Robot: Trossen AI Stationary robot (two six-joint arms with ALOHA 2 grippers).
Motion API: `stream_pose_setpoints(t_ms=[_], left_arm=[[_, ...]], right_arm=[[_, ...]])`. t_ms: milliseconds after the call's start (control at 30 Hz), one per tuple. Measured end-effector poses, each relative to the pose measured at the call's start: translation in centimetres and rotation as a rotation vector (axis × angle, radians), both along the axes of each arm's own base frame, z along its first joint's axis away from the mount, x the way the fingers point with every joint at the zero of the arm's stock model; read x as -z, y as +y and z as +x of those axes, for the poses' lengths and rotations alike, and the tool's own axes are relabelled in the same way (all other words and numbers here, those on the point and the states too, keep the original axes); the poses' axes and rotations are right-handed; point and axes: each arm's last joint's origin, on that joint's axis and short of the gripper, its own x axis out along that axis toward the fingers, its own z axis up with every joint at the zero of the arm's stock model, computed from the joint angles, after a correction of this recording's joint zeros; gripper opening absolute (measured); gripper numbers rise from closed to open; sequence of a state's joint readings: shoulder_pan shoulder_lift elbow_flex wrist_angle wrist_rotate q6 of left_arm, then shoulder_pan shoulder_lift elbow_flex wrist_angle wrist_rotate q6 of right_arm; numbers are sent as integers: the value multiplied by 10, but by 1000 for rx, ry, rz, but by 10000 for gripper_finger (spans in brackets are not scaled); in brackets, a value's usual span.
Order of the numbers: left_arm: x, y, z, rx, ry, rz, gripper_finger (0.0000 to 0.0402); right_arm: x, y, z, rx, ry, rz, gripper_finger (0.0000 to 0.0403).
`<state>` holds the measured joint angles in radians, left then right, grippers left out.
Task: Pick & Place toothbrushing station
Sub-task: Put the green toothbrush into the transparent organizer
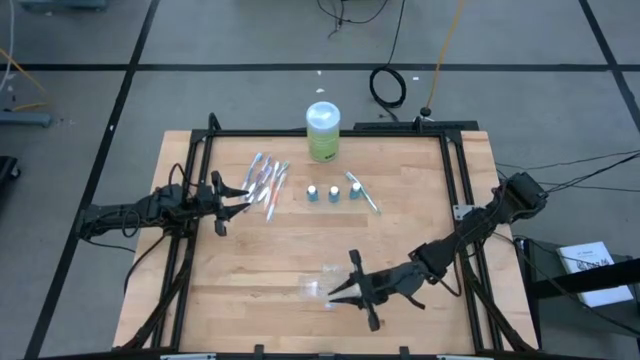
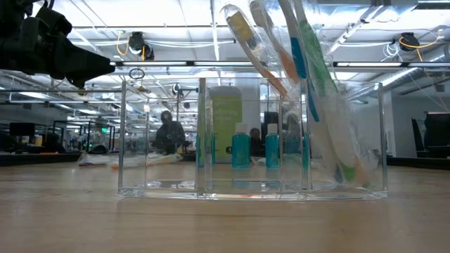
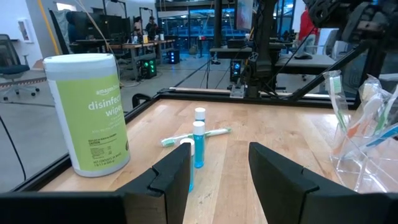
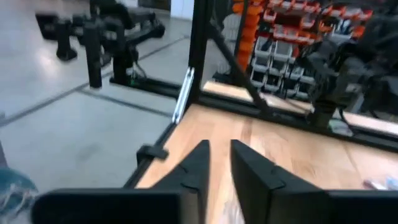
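The toothbrushing station is spread over the table. A clear holder with compartments [image 1: 318,285] [image 2: 253,140] stands near the front edge. Several toothbrushes [image 2: 302,70] stand in its right-hand compartment and lean on its rim. A loose pile of toothbrushes [image 1: 268,180] lies at the far left. Three small blue tubes [image 1: 333,192] stand upright mid-table, with one toothbrush [image 1: 365,195] lying beside them. My right gripper [image 1: 333,292] [image 4: 217,146] hovers at the holder's right side, level, with a narrow gap and nothing in it. My left gripper [image 1: 243,190] [image 3: 219,149] waits open beside the pile.
A green wipes canister [image 1: 322,130] [image 3: 90,112] stands at the far middle, behind the tubes. A black frame [image 1: 455,170] borders the wooden top. Bare wood lies between the tubes and the holder. A person [image 2: 169,130] sits far back in the room.
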<state>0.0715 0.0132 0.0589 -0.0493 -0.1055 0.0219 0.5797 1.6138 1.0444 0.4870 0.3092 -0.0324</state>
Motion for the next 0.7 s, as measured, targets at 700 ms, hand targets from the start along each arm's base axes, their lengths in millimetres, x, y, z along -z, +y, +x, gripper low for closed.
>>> stream_pose_setpoints(t_ms=[700], left_arm=[[0, 0, 0, 0, 0, 0, 166]], right_arm=[[40, -15, -12, 49, 100, 100, 0]])
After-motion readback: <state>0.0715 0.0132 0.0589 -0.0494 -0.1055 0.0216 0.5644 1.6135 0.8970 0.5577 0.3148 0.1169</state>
